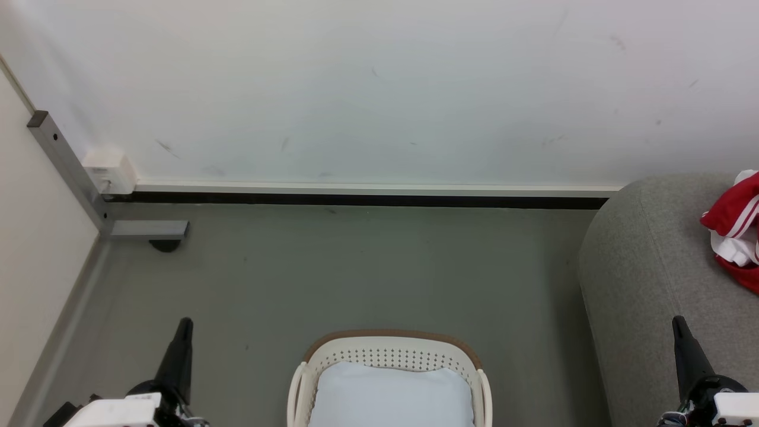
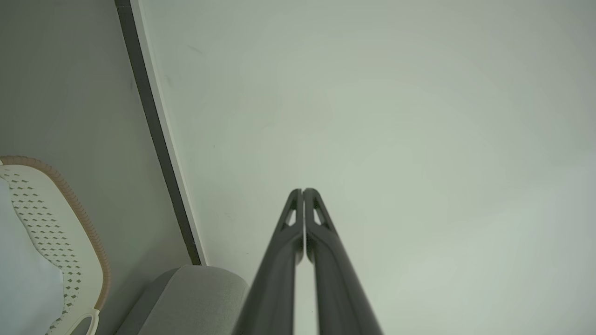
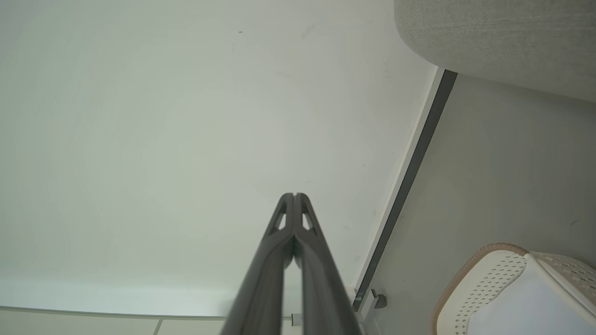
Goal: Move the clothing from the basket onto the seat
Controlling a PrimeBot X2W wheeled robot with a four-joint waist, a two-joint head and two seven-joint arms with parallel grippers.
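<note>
The cream basket (image 1: 388,356) with its brown rim stands on the floor at the bottom centre, and a pale flat cloth (image 1: 388,394) lies inside it. Red and white clothing (image 1: 738,228) lies on the grey seat (image 1: 646,279) at the far right. My left gripper (image 1: 185,323) is shut with nothing in it, left of the basket. My right gripper (image 1: 677,323) is shut and empty over the seat's front. In the left wrist view the left gripper (image 2: 303,190) points at the wall, with the basket (image 2: 70,232) at the left. The right gripper (image 3: 294,195) likewise faces the wall, and the basket (image 3: 484,274) is at the lower right.
A white wall (image 1: 379,89) with a dark baseboard (image 1: 356,200) runs across the back. A grey metal post and foot (image 1: 77,178) stand in the left corner beside a white socket box (image 1: 109,169). Grey floor (image 1: 367,273) lies between basket and wall.
</note>
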